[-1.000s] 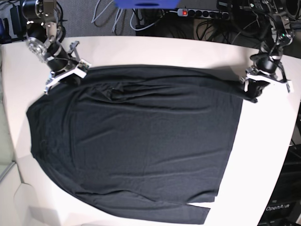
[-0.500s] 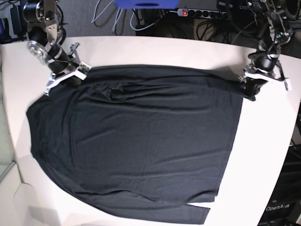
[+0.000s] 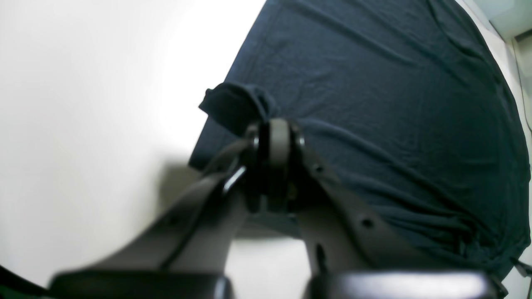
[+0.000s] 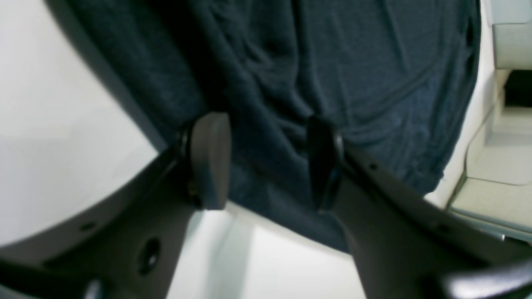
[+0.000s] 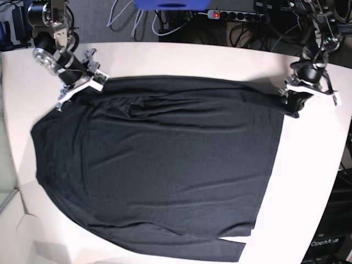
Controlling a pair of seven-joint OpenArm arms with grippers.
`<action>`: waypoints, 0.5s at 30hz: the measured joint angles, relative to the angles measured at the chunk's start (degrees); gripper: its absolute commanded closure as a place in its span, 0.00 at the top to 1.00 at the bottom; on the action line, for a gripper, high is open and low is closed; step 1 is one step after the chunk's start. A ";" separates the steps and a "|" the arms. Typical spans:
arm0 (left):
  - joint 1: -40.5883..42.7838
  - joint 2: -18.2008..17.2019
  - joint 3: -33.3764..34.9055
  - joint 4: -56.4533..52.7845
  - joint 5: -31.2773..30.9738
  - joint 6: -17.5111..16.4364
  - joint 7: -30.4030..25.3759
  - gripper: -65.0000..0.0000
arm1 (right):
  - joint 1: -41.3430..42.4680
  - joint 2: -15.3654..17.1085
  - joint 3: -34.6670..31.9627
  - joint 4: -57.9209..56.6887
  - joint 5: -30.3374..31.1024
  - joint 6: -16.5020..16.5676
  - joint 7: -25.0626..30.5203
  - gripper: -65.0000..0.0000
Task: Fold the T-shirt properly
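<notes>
Base view shows the T-shirt [image 5: 165, 165] lying nearly flat across the white bench [image 5: 308, 181], one long edge running between my two arms and doubled over into a narrow band, so I judge a first fold is laid and most of the folding is left. My left end effector [image 3: 274, 139] is clenched on a bunched corner of the shirt, a small dark lump poking out just beyond the tips while the rest of the cloth spreads away ahead. My right end effector [image 4: 266, 162] is released: its fingers [image 4: 210, 160] stand apart with the cloth lying slack between and beyond them, gripped by neither. The fabric is thin, soft, black with a faint sheen, rippled in shallow creases near both tips and smoother across the middle. The bench is plain and matte.
</notes>
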 measured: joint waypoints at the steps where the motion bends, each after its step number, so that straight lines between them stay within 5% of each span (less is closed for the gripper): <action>1: -0.02 0.02 0.00 0.00 -0.02 0.00 0.00 0.00 | 0.15 0.04 0.00 -0.35 -0.94 -0.02 0.76 0.48; 7: -0.02 0.00 0.00 0.00 -0.04 -0.02 0.00 0.00 | 0.92 -0.11 0.20 -3.17 -4.68 -1.73 4.57 0.45; 15: 0.00 0.02 0.00 0.00 -0.02 0.00 0.02 0.00 | 0.96 -0.13 0.48 -5.33 -7.52 -1.90 8.17 0.09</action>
